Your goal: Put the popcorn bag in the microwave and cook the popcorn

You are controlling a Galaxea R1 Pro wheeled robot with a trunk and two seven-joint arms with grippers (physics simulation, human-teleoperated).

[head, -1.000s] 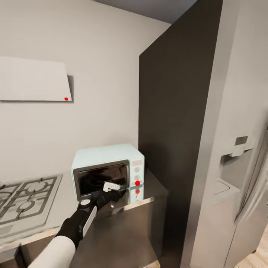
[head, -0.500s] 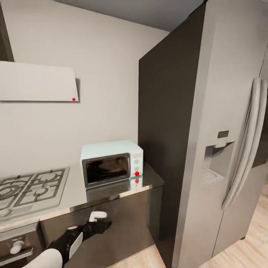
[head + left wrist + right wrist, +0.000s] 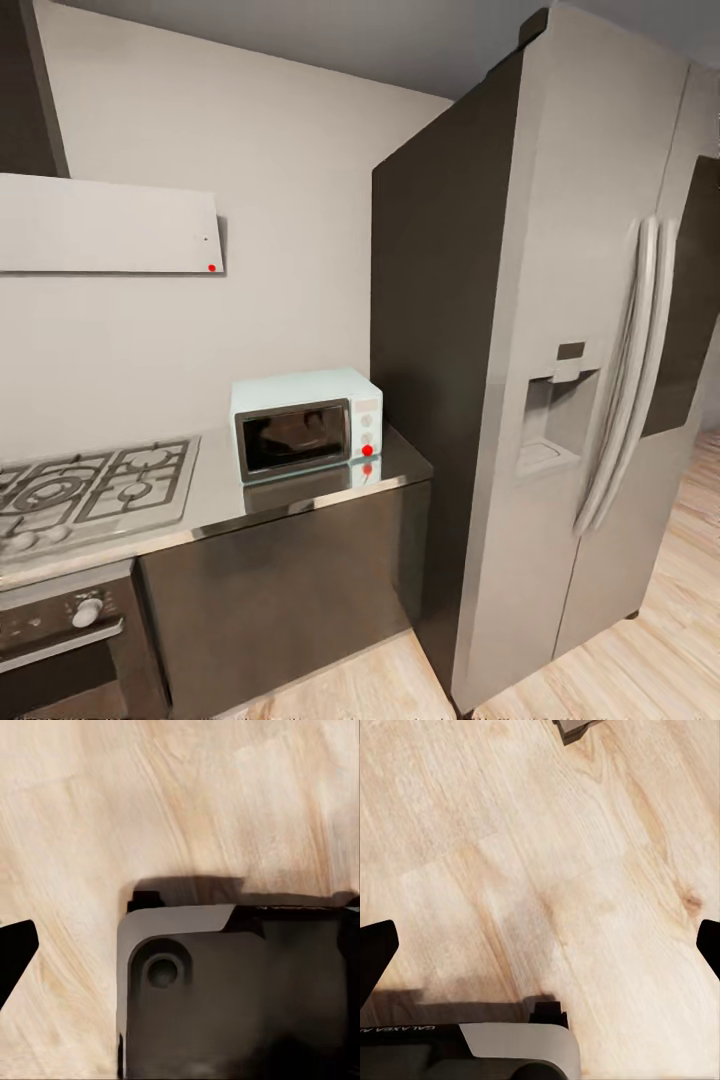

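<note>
The mint-blue microwave (image 3: 305,425) stands at the right end of the steel countertop (image 3: 215,490), its dark glass door shut and a red dot lit beside its knobs. The popcorn bag and the popcorn are hidden from view. In the left wrist view, my left gripper (image 3: 180,960) hangs over the wooden floor and my own dark base (image 3: 240,997), with one black fingertip (image 3: 15,952) at the picture's edge and nothing held. My right gripper (image 3: 540,952) is open above bare floor, its fingertips (image 3: 375,960) wide apart.
A tall steel fridge (image 3: 560,400) stands right of the counter. A gas hob (image 3: 90,485) sits flush in the counter, with a built-in oven (image 3: 60,630) below and a range hood (image 3: 100,225) above. Wooden floor (image 3: 650,640) lies in front.
The head camera has pulled back from the counter, widening the view. My left arm, which reached the microwave door a second ago, dropped down and left the head view.
</note>
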